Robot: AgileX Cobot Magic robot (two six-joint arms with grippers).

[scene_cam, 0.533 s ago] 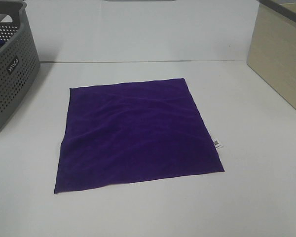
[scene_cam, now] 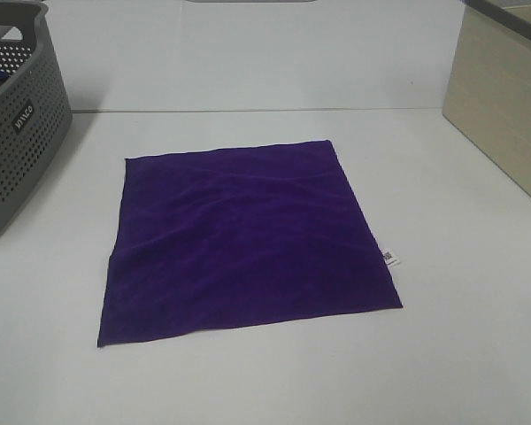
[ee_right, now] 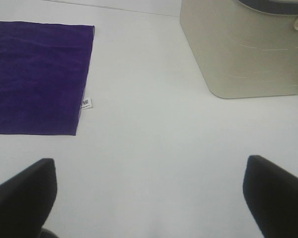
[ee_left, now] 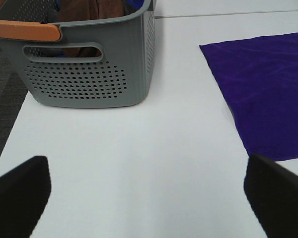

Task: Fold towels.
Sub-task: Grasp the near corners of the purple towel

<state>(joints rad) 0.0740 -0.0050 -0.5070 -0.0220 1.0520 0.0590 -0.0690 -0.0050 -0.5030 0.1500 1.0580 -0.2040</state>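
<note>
A deep purple towel (scene_cam: 243, 239) lies spread flat on the white table, with a small white tag (scene_cam: 390, 258) on its right edge. In the left wrist view part of the towel (ee_left: 268, 94) shows beside the grey basket. The right wrist view shows the towel (ee_right: 37, 77) and its tag (ee_right: 85, 103). My left gripper (ee_left: 146, 198) hangs open over bare table, well short of the towel's left side. Over bare table to the right of the towel, my right gripper (ee_right: 149, 198) is open too. Neither gripper shows in the exterior high view.
A grey perforated basket (scene_cam: 18, 124) stands at the far left; the basket (ee_left: 89, 74) has a grey cut-out handle and holds brown cloth. A beige container (scene_cam: 500, 97) stands at the far right, also seen as the beige container (ee_right: 243, 49).
</note>
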